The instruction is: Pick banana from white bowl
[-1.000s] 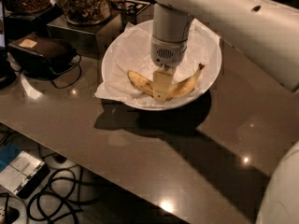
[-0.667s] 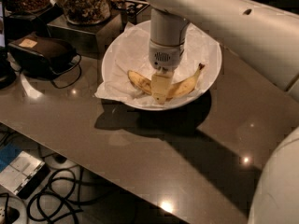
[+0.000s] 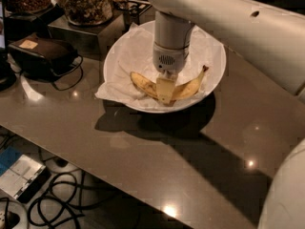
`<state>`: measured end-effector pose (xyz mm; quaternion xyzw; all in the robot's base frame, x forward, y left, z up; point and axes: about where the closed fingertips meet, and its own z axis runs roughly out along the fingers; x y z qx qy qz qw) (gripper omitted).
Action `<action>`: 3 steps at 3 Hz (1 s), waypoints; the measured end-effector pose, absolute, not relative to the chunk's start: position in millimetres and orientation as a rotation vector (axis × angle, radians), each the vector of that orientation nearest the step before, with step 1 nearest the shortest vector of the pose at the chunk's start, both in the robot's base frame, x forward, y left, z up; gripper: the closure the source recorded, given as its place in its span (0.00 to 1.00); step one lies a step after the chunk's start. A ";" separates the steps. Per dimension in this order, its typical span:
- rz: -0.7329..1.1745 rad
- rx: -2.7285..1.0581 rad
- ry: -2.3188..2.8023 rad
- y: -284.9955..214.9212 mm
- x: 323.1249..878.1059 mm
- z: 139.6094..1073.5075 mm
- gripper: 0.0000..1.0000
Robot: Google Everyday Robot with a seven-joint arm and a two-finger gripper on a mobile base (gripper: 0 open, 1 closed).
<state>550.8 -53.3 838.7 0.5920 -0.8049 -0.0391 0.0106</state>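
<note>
The banana (image 3: 190,86), yellow with brown speckles and a dark stem tip at its right end, lies curved in the near half of the white bowl (image 3: 116,56). The bowl is lined with crumpled white paper (image 3: 112,88) that hangs over its left rim. My gripper (image 3: 165,90) points straight down from the white arm (image 3: 228,18) and sits right at the middle of the banana, hiding that part. The banana's two ends stick out to the left and right of it.
The bowl stands on a dark glossy table (image 3: 143,161). Glass jars of snacks (image 3: 86,4) stand at the back left on a dark box. A black device with a cable (image 3: 43,54) lies left of the bowl. Cables and a power strip (image 3: 62,204) lie on the floor below the near edge.
The gripper stays at the banana's middle. The arm above it has shifted only slightly. The banana and the bowl have not moved.
</note>
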 end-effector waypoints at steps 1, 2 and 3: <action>-0.122 1.847 -2.512 -53.3 550.8 838.7 1.00; -0.095 1.897 -2.541 -50.5 542.5 856.9 1.00; -0.034 1.975 -2.538 -38.5 518.0 886.9 1.00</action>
